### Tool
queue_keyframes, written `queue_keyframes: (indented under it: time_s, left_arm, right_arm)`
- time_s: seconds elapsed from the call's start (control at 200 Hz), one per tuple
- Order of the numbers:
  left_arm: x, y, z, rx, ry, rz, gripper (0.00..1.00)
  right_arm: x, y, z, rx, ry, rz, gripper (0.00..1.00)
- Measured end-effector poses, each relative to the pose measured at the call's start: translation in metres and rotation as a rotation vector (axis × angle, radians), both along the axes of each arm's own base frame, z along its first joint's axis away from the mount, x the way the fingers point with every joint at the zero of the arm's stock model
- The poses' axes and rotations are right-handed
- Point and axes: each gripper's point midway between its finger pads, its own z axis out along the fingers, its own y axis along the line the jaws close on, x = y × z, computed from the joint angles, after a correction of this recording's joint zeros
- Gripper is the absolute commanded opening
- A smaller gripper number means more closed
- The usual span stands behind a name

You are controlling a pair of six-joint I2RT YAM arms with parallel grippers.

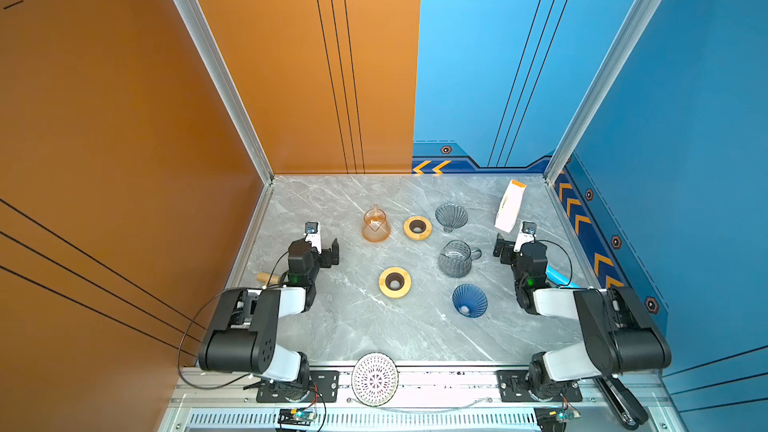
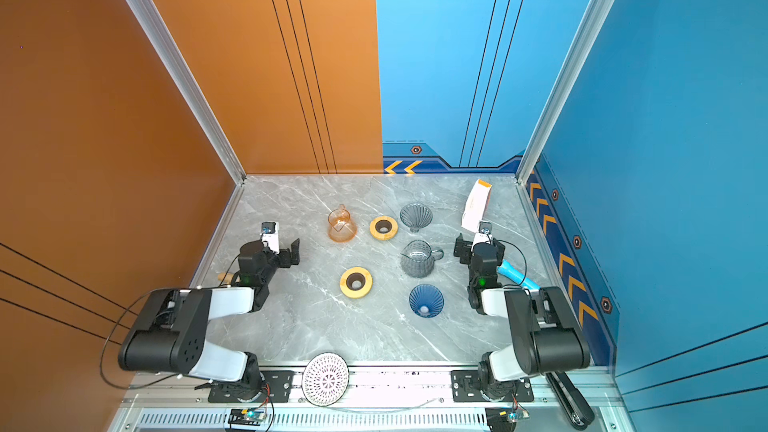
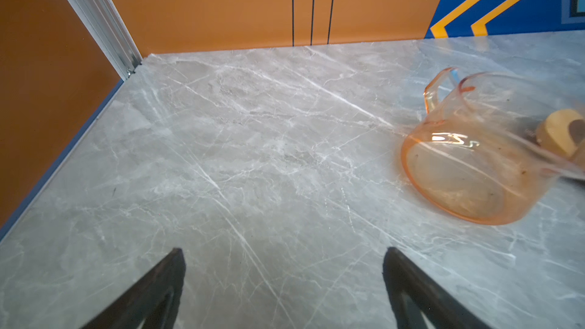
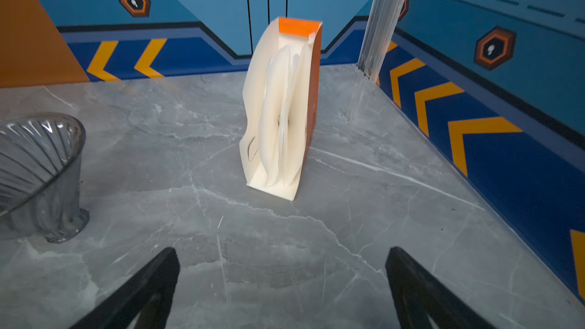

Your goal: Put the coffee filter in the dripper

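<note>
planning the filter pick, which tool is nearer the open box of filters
Right. The right tool sits just in front of the filter box, open and facing it. The left tool is far off on the opposite side, by the orange carafe.

In the left wrist view the orange glass jug [image 3: 474, 159], ahead and right of the left gripper [image 3: 284, 251], is cut by the edge, and the wooden ring [image 3: 560, 134] behind it is half gone and smeary. The grey glass dripper [image 4: 38, 166] left of the right gripper [image 4: 281, 250] is cut off too, and the paper filters [image 4: 278, 115] straight ahead are too squashed to count. In both top views a wooden stick [image 1: 266, 277] and a light blue thing [image 1: 559, 276] hide mostly under the arms [image 1: 291, 301], behind each gripper.
</note>
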Motion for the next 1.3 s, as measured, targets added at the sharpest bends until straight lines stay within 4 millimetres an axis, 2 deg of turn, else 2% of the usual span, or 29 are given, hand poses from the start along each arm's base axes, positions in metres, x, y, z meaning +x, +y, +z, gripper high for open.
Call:
queue_keyframes:
  time_s: [0.27,0.401,0.496,0.596,0.661,0.731,1.026,1.167,1.302]
  left_arm:
    - [-0.004,-0.003,0.097,-0.042,-0.16,0.018,0.98]
    - [-0.01,-0.011,0.13,-0.084,-0.151,-0.01,0.98]
    - [-0.012,-0.028,0.148,-0.113,-0.093,-0.057,0.98]
    - [-0.02,-0.047,0.157,-0.132,-0.002,-0.105,0.98]
    - [-0.027,-0.058,0.153,-0.146,0.063,-0.131,0.98]
    - [-0.037,-0.068,0.141,-0.173,0.142,-0.151,0.98]
    - [-0.081,-0.115,0.063,-0.371,0.489,-0.194,0.98]
    - [-0.097,-0.135,0.023,-0.447,0.662,-0.202,0.98]
    - [-0.112,-0.149,-0.008,-0.517,0.815,-0.216,0.99]
  right_arm:
    - [-0.009,0.004,0.084,0.004,-0.093,0.026,1.0]
    - [-0.013,0.011,0.119,0.026,-0.101,0.069,1.0]
    - [-0.021,0.017,0.132,0.074,-0.092,0.092,1.0]
    - [-0.029,0.029,0.13,0.127,-0.047,0.141,1.0]
    - [-0.033,0.04,0.124,0.154,0.0,0.189,1.0]
    - [-0.037,0.053,0.116,0.179,0.055,0.244,1.0]
    - [-0.058,0.111,0.095,0.208,0.231,0.478,1.0]
    - [-0.066,0.129,0.084,0.194,0.284,0.55,1.0]
    - [-0.072,0.141,0.079,0.181,0.309,0.591,1.0]
